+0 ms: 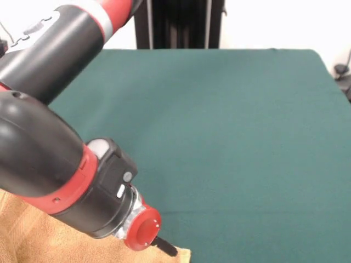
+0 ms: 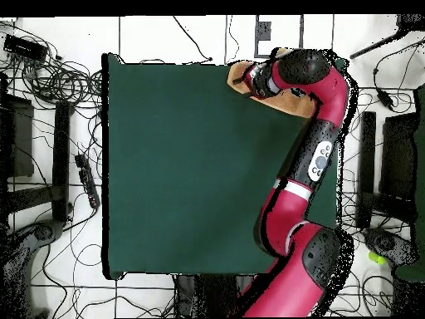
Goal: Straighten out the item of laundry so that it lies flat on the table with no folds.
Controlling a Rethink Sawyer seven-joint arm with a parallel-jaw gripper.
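Towel point(image 1: 49, 238): orange-yellow, at the table's corner, bottom left in the front view, top right in the overhead view point(image 2: 290, 101); mostly hidden under the arm.
Table point(image 1: 230, 137): dark green, otherwise bare.
Arm point(image 2: 319, 141): red and black, stretched from the base across the table's edge to the towel corner.
Gripper point(image 1: 164, 247): low over the towel; open.

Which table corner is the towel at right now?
The small orange-yellow terry towel lies at the dark green felt table's corner under the arm, in the front view's bottom left; other corners hold no towel.
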